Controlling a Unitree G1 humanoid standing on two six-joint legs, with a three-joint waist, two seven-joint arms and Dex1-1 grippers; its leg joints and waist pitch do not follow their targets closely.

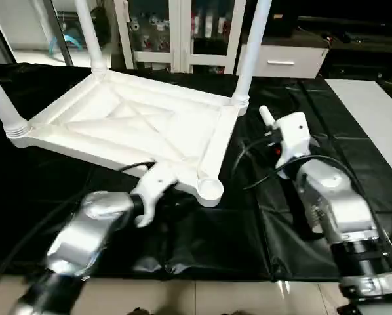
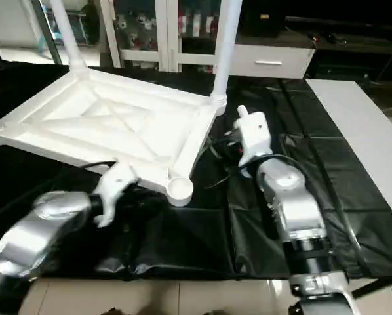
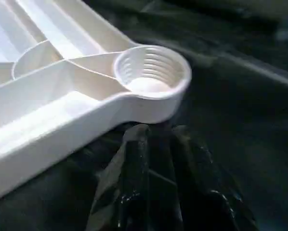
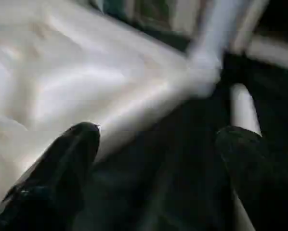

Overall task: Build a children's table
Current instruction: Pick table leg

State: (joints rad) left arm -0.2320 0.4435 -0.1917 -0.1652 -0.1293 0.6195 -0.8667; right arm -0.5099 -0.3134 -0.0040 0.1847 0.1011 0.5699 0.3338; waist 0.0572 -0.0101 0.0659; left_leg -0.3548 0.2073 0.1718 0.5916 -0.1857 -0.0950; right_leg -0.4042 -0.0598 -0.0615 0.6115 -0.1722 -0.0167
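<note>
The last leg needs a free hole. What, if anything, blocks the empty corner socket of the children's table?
Nothing visible does. The empty socket is open, with its threads bare. The left gripper sits close by its rim, not over the opening.

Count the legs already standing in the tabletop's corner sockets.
3: far-left leg, far-right leg, and near-left leg. The near-right socket is empty; a fourth leg seems to lie on the black cloth.

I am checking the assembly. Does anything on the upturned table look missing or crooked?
The tabletop lies ribbed side up with three legs standing in sockets. The near corner socket is empty, its threads bare. The fourth leg seems to lie on the black cloth.
</note>
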